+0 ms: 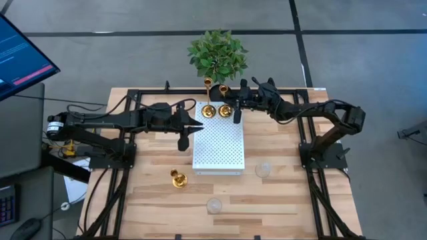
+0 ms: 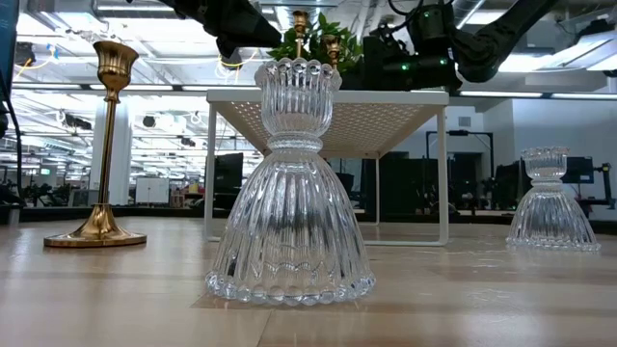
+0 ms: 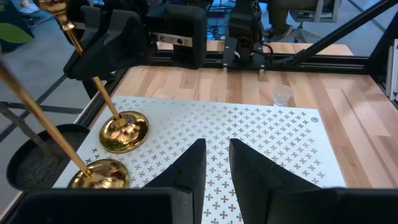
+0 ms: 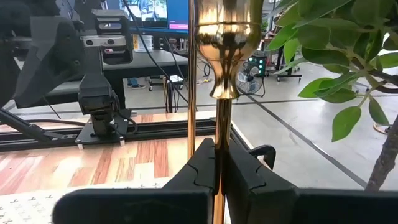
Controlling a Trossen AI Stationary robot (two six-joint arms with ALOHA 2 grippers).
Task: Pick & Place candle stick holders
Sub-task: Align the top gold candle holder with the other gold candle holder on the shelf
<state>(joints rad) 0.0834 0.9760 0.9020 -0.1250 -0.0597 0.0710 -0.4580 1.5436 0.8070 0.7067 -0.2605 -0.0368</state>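
Note:
Two tall gold holders (image 1: 209, 110) (image 1: 225, 110) stand by their round bases at the far end of the white perforated stand (image 1: 219, 150). My right gripper (image 1: 235, 112) is shut on the right-hand one (image 4: 227, 37). My left gripper (image 3: 216, 163) hovers over the stand's left part, fingers a narrow gap apart, holding nothing. A shorter gold holder (image 1: 178, 179) stands on the table left of the stand. Two clear glass holders (image 1: 263, 169) (image 1: 213, 205) stand on the table nearer the front. My right gripper pinches the gold holder's thin stem (image 4: 219, 134) between its two fingers, a little below the cup. The fingers come level from the table's right side and lie across the stem. The holder is upright, and its round base (image 3: 124, 130) looks to be on the stand.
A green potted plant (image 1: 217, 53) stands just beyond the table's far edge, behind the two holders. The stand's near half (image 1: 220, 160) is bare. A monitor (image 1: 20, 57) sits off the table's far left.

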